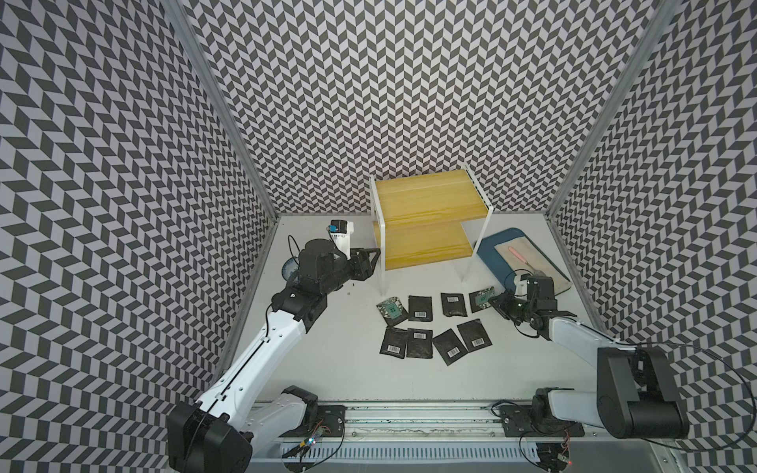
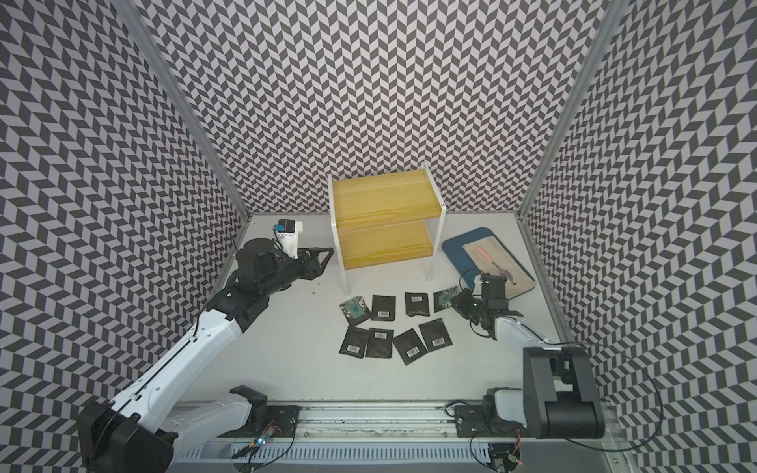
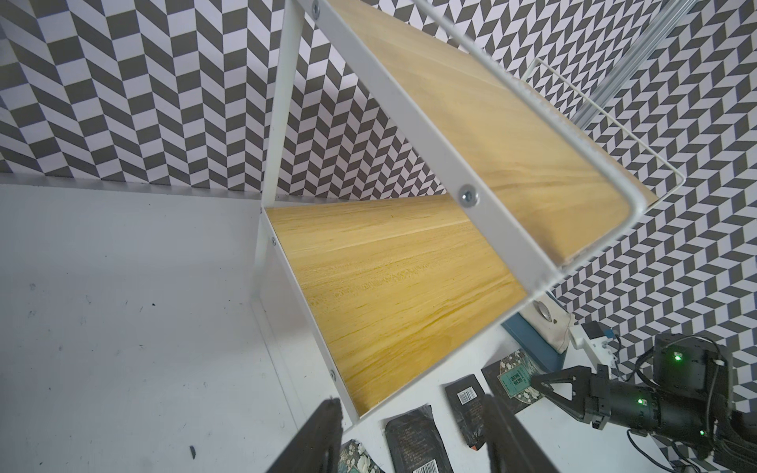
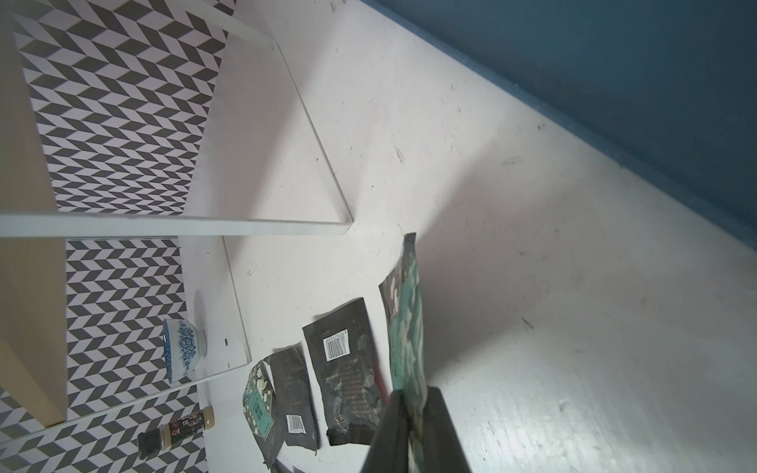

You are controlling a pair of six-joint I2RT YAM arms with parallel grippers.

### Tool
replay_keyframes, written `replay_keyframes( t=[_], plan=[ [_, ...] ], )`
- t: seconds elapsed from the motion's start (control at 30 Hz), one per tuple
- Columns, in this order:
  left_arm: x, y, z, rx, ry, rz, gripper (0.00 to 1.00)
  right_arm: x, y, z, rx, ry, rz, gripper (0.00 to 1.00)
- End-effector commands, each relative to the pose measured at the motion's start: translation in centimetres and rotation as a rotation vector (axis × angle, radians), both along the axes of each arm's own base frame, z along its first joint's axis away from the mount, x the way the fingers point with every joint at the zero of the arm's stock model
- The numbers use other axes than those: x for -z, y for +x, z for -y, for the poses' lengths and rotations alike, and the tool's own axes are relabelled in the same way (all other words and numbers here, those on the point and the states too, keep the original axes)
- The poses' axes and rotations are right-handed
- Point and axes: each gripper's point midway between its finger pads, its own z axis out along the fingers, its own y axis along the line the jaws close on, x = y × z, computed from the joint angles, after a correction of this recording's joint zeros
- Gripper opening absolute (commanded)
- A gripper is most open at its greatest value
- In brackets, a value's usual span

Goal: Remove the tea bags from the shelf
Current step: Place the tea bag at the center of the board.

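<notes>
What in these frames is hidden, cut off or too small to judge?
1) The bowl: in a top view, only a sliver shows behind the left arm.
2) The green tea bag in the right gripper: its held edge is covered, and whether it touches the table is unclear.
3) The bottle: seen only in the right wrist view, label unreadable.
4) Print on the black tea bags: too small everywhere.

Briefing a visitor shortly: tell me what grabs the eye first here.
The yellow two-tier shelf stands bare at the back of the table. Black tea bags lie in two rows in front of it. The right claw pinches the green-faced tea bag at the back row's right end.
</notes>
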Motion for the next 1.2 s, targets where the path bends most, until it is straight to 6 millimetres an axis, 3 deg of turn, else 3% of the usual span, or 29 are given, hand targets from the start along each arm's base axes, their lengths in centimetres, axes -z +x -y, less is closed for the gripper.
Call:
replay_keyframes(
  t=[0.0, 0.2, 0.5, 0.7, 1.07, 1.17],
  plan=[
    [0.3, -0.5, -0.1, 0.009, -0.005, -0.012, 0.58, -0.5, 1.3, 0.4, -0.001, -0.03, 0.053, 0.11],
    [0.7, -0.5, -0.3, 0.006, -0.002, -0.02, 0.58, 0.0, 1.4, 0.5, 0.004, -0.032, 0.051, 0.15],
    [1.0, -0.5, -0.6, 0.0, -0.001, -0.024, 0.58, 0.4, 1.8, 1.0, 0.018, -0.059, 0.038, 0.41],
    [1.2, -0.5, -0.6, -0.002, 0.001, -0.031, 0.58, -0.1, 1.5, 1.7, 0.045, -0.095, 0.036, 0.5],
    [1.7, -0.3, -1.0, -0.006, -0.001, -0.04, 0.59, -0.9, -0.5, 2.4, 0.062, -0.126, 0.012, 0.59],
    [1.6, -0.1, -1.3, -0.019, 0.002, -0.044, 0.63, -2.2, -0.4, 2.5, 0.063, -0.133, 0.044, 0.6]
  ],
)
